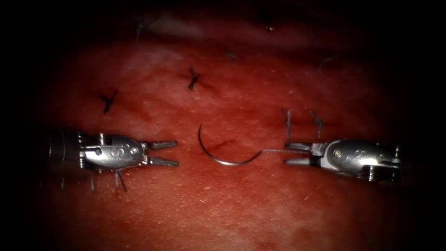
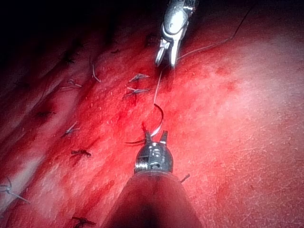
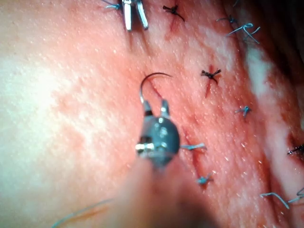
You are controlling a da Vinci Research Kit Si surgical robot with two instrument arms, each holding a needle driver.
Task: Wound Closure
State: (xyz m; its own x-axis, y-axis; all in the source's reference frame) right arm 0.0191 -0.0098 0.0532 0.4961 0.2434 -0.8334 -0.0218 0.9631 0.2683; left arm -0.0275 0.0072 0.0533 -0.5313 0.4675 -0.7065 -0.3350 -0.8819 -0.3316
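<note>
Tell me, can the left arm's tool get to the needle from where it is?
Probably yes: the left tool, jaws open and empty, faces the needle lying on the tissue with nothing between them.

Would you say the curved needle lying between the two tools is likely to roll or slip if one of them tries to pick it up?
Probably. The needle is thin, smooth metal lying free on the wet tissue, so it may slip or pivot on its curve. It should stay stiff. The thread trailing toward the open right tool may tug it.

The right tool (image 3: 156, 108) has its jaws parted just behind the curved needle (image 3: 151, 80), which lies on the tissue (image 3: 61, 118) among knotted stitches (image 3: 210, 74), with the left tool (image 3: 134, 18) open beyond.
</note>
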